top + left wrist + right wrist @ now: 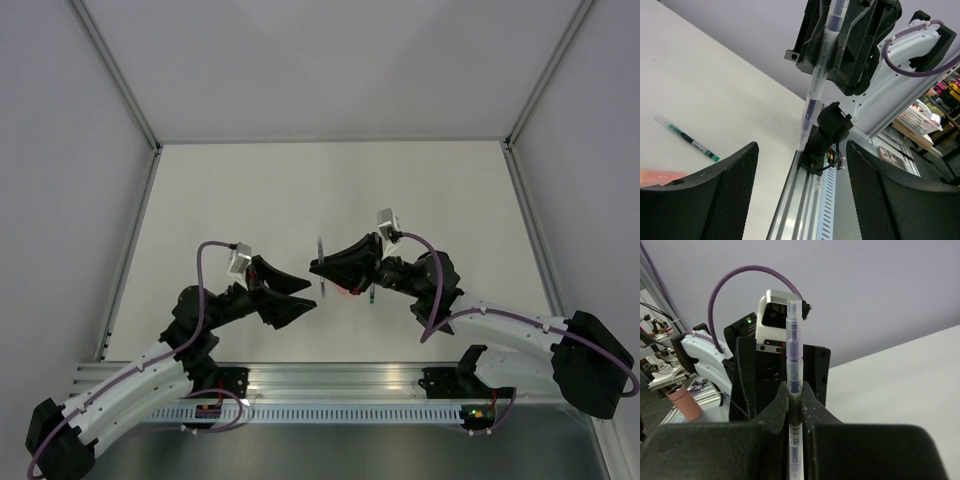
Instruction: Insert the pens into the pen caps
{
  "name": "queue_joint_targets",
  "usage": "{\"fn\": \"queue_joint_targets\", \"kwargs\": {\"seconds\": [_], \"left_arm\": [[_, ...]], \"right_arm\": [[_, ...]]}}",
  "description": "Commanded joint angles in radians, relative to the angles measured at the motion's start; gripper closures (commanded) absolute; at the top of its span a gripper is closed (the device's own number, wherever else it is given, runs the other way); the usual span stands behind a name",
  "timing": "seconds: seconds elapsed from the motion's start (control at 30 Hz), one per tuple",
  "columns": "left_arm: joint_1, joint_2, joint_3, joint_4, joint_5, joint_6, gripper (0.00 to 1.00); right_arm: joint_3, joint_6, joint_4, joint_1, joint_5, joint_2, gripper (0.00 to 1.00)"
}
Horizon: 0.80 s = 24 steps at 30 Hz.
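Observation:
My right gripper [320, 266] is shut on a slim silver-grey pen [794, 365] with purple ink showing inside, and holds it in the air. The jaws clamp the pen's barcode section, and both ends stick out. The translucent end piece [794, 315] looks like a cap. My left gripper [311, 293] is open, just left of that pen and facing it, with nothing between its fingers [715, 200]. A dark pen with green [687, 137] lies on the table. The pink-orange marker [660, 176] lies near it. No loose pen caps show.
The aluminium rail [805, 200] with its slotted cable duct runs along the table's near edge, below both grippers. Beyond the table stand a white basket [920, 115] and a pink cylinder [684, 402]. The grey walls meet the table at the back.

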Motion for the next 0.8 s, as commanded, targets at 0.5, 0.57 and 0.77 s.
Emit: {"fn": "queue_joint_targets", "kwargs": {"seconds": [0.5,0.57,0.77], "left_arm": [[-0.001,0.217,0.785,-0.751,-0.295,0.228,0.35],[-0.001,0.231,0.785,-0.738,-0.291,0.228,0.38],[-0.002,0.249,0.75,-0.702,-0.266,0.219,0.44]], "right_arm": [[0.125,-0.114,-0.336,0.005,0.037,-0.009,1.0],[0.128,-0.112,-0.34,0.005,0.034,-0.009,1.0],[0.136,-0.107,-0.348,0.005,0.026,0.002,1.0]]}}
